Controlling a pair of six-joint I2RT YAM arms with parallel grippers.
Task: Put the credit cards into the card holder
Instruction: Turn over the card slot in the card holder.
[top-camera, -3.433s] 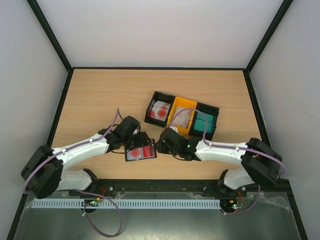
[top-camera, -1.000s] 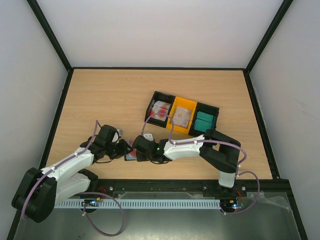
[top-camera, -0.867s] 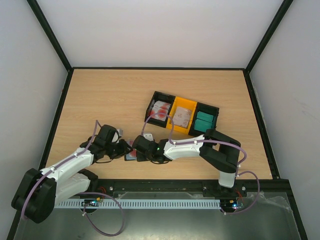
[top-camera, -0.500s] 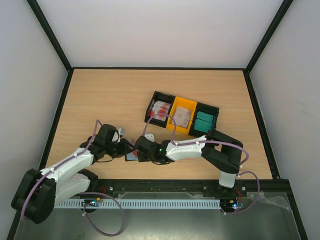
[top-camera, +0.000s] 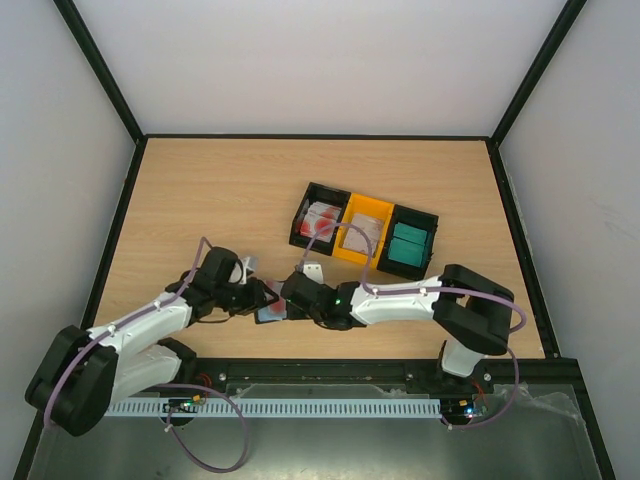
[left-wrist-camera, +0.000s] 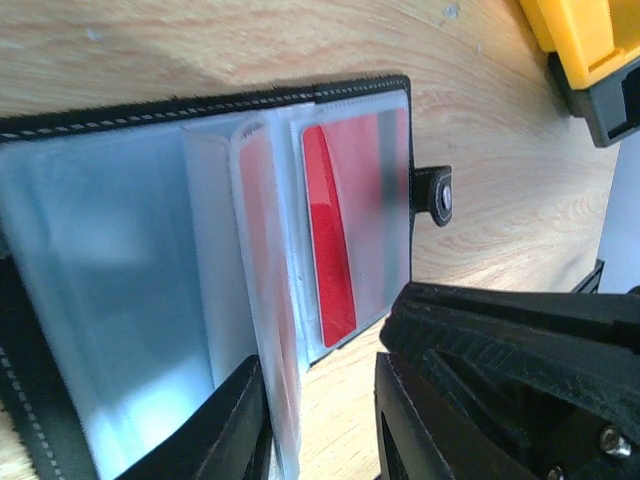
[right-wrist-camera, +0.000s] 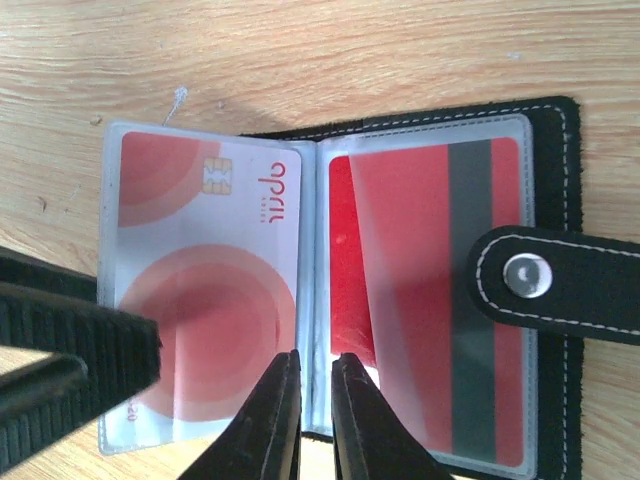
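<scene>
The black card holder (top-camera: 268, 314) lies open near the table's front edge, between my two grippers. In the right wrist view a red-and-white credit card (right-wrist-camera: 200, 290) sits in its left clear sleeve. A red card with a grey stripe (right-wrist-camera: 430, 300) sits in the right sleeve under the snap tab (right-wrist-camera: 540, 280). My right gripper (right-wrist-camera: 315, 365) (top-camera: 289, 302) is slightly open at the sleeves' middle fold. My left gripper (left-wrist-camera: 320, 400) (top-camera: 257, 298) is open at the holder's (left-wrist-camera: 200, 100) edge, with a raised sleeve leaf (left-wrist-camera: 255, 300) against one finger.
A row of three bins stands behind the holder: a black bin (top-camera: 300, 213) with red-and-white cards, a yellow bin (top-camera: 350, 214) with beige cards and a black bin (top-camera: 432, 216) with teal cards. The table's front edge (top-camera: 320, 358) is just in front of the grippers.
The right arm's elbow has swung right and lower while its gripper stayed at the holder. The left gripper has edged right. The holder has stayed in place.
</scene>
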